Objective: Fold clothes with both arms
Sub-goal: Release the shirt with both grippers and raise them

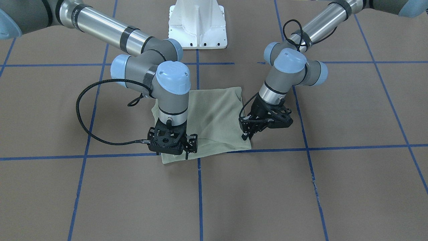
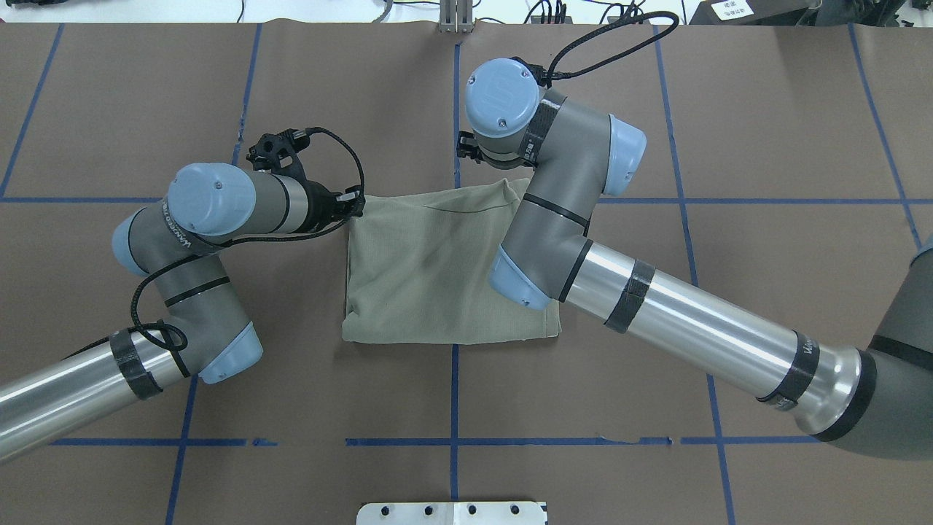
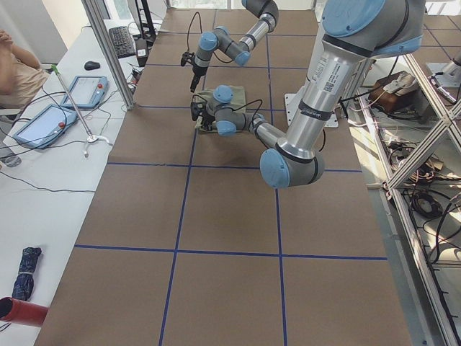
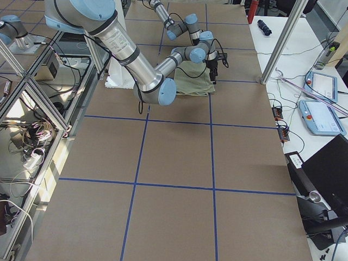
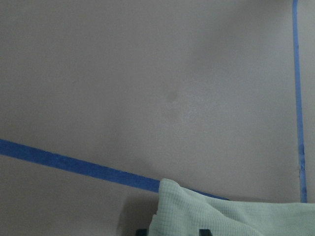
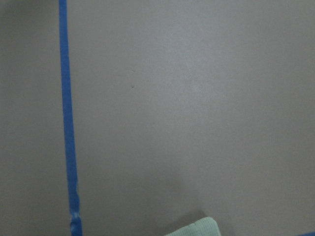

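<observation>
Folded shirt (image 1: pixel 214 113) lies flat mid-bench (image 1: pixel 334 194), a tidy rectangle right across a crossing of blue tape lines (image 1: pixel 351 146). Down at one corner of its edge farthest from the robot, the left tool (image 1: pixel 246 134). The wrist view has that corner bunched between two dark fingertips (image 5: pixel 204 232), but clamped or loose, can't tell. On the other far corner, pointing straight down, the right tool (image 1: pixel 187 150); it's wide open, gripping nothing.
</observation>
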Available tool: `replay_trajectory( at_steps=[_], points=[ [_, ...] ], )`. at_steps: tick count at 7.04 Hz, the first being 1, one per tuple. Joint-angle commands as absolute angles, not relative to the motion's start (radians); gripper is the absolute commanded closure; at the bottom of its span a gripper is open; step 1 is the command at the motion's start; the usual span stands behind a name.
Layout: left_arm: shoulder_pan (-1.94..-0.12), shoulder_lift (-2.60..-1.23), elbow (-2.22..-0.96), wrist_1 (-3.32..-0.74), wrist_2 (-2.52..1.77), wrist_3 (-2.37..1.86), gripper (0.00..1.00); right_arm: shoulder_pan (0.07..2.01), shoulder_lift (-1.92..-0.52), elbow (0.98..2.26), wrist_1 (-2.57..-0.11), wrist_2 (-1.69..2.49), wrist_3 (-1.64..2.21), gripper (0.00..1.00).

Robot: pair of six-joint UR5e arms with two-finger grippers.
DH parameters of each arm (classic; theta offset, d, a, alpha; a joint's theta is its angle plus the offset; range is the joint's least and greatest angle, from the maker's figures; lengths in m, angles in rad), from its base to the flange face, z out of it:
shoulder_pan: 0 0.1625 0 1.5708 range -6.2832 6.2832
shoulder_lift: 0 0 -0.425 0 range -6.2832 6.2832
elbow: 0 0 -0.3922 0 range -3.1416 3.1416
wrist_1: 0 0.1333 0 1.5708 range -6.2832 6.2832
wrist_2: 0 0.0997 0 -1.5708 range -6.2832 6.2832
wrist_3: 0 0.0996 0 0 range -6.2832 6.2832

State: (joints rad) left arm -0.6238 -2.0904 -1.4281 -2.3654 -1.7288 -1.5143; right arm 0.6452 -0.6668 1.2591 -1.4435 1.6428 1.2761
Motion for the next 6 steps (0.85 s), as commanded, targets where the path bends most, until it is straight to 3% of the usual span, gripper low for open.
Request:
replay_trajectory(
  at_steps=[1,6],
  points=[
    [-0.623,-2.088,-1.422,-2.382,-1.729,-1.506,1.0,0.644,-0.672,1.261,-1.442,1.64,1.276,0.0],
    [-0.678,-2.082,-1.408,-2.384,-1.729,-1.373,1.0,0.644,-0.681,1.262,-1.439,1.644,1.275,0.0]
  ],
)
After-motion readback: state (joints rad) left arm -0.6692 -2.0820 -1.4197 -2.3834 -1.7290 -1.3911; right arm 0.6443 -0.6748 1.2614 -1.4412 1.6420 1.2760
